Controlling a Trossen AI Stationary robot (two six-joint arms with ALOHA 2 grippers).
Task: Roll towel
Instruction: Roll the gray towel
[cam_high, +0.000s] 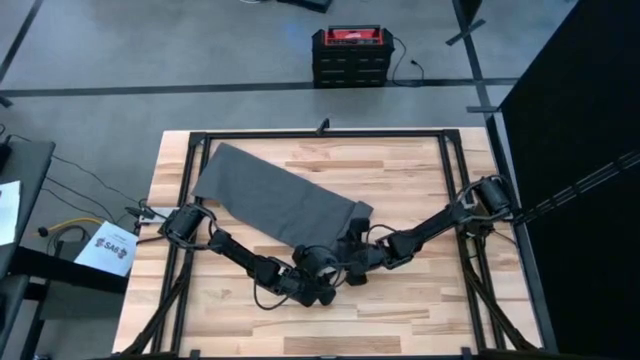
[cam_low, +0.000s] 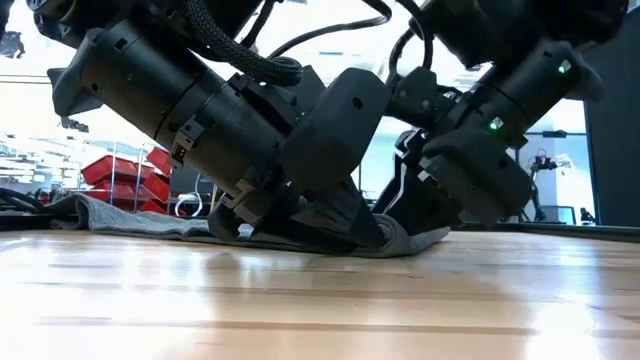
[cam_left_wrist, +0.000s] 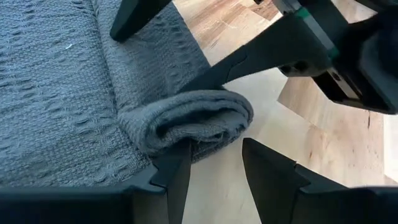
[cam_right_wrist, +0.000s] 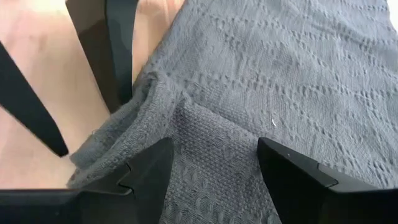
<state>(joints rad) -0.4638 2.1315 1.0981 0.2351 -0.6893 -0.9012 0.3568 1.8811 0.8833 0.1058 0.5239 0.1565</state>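
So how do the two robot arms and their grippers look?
Both arms are matt black, built of round, thick segments. Black cables loop along the left arm. Small green lights glow on the right arm. The left gripper and right gripper each have two flat, pointed black fingers.

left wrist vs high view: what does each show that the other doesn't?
Only the left wrist view shows the rolled end of the towel, a tight coil, with the left gripper open, one finger touching it. Only the high view shows the rest of the towel lying flat and unrolled toward the table's far left. Both show both grippers meeting at the towel's near end.
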